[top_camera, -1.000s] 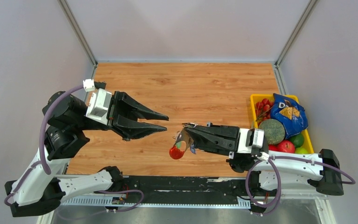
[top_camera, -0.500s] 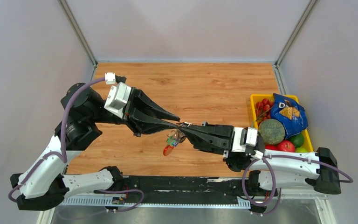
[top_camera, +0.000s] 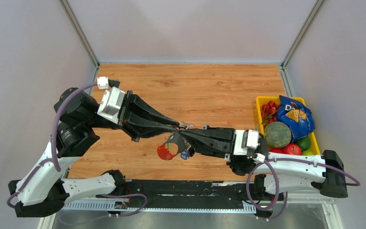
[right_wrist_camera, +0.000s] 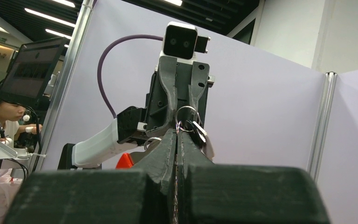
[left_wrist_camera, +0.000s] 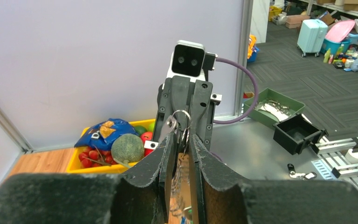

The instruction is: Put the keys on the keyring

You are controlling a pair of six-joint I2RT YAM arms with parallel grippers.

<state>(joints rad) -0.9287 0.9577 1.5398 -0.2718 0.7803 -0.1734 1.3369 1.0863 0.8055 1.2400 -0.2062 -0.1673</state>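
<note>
text: only a white "d" on the blue snack bag [top_camera: 294,116] | where: yellow bin [top_camera: 262,101] behind the right tool [top_camera: 186,130], beside its wrist | other print: too small to read

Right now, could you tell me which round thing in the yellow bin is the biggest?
The rough grey-green melon in the middle of the bin; the red apple and green fruit beside it are smooth and smaller.

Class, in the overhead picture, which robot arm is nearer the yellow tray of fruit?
Right. The right arm has its wrist close beside the yellow tray; the left arm reaches in from the far left of the table, its fingers ending mid-table.
</note>
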